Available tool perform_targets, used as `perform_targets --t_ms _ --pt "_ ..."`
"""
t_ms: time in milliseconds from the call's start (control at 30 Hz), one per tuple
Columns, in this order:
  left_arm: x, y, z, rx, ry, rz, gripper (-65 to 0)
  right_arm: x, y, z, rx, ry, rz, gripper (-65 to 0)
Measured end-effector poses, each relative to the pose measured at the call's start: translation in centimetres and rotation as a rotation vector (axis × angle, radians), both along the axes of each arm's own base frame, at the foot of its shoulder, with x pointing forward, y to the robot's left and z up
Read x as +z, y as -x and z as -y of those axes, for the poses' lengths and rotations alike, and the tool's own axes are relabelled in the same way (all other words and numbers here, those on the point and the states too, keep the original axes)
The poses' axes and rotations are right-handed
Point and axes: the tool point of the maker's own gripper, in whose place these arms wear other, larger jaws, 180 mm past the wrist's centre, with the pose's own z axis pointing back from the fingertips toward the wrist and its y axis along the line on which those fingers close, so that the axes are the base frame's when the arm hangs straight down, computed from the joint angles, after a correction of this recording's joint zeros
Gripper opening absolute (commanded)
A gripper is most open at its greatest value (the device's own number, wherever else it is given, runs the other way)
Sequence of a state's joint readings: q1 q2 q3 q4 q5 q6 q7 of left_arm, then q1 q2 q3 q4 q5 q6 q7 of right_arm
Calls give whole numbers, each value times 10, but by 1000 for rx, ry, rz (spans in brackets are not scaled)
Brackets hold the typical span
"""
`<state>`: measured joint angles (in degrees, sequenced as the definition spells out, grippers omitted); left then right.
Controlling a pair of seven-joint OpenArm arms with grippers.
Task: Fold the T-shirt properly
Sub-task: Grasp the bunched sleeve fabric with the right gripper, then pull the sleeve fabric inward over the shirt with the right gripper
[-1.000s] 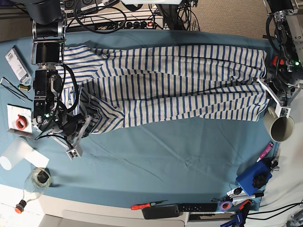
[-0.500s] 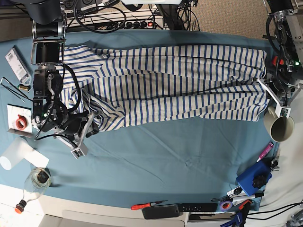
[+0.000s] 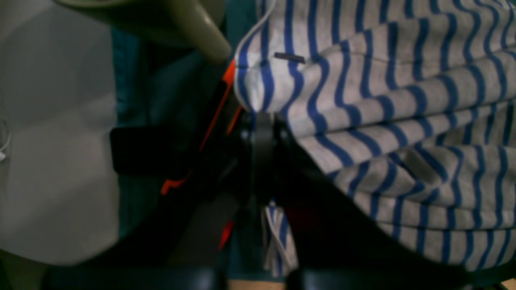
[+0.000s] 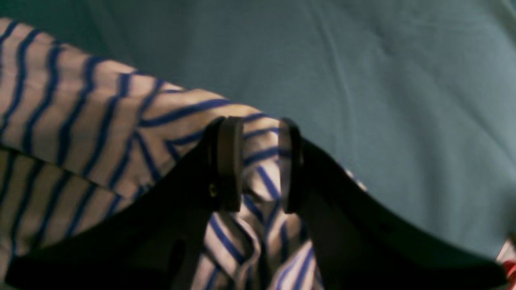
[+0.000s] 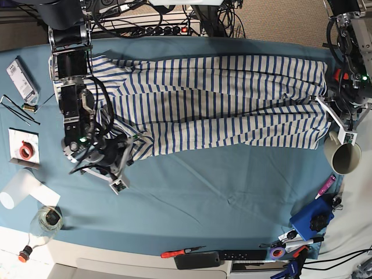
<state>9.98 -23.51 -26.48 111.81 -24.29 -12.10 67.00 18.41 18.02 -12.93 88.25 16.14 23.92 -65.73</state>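
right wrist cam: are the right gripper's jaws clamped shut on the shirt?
No, the right gripper has its jaws standing apart, with a loose fold of the T-shirt showing in the gap between them.

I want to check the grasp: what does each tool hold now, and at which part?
The left tool is shut on the T-shirt at an edge fold. The right tool is open around bunched cloth, holding nothing.

Left jaws together, right jaws apart
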Motion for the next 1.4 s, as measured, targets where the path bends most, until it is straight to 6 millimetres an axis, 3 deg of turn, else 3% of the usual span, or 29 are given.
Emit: perform_targets --t_ms 200,467,633,700,800,900,1100,1300,1400 --pt "0 0 0 0 0 0 -650 -5 4 27 -147 77 -37 -492" --pt "0 0 0 0 0 0 -650 -10 8 21 -162 28 -54 -492" --pt "0 0 0 0 0 0 -650 -36 32 26 -182 51 -119 -492" --pt "0 0 0 0 0 0 -650 -38 34 25 -181 49 -120 -492" --pt "0 0 0 0 0 0 -650 -33 26 22 -173 30 -77 -499" --pt "0 0 0 0 0 0 -650 -32 25 24 -194 27 -71 -643" --pt "0 0 0 0 0 0 -650 -30 24 24 -193 26 -66 -650" --pt "0 0 0 0 0 0 -650 2 15 11 -158 11 27 -650" --pt "0 0 0 0 0 0 -650 5 16 10 -154 15 29 -650"
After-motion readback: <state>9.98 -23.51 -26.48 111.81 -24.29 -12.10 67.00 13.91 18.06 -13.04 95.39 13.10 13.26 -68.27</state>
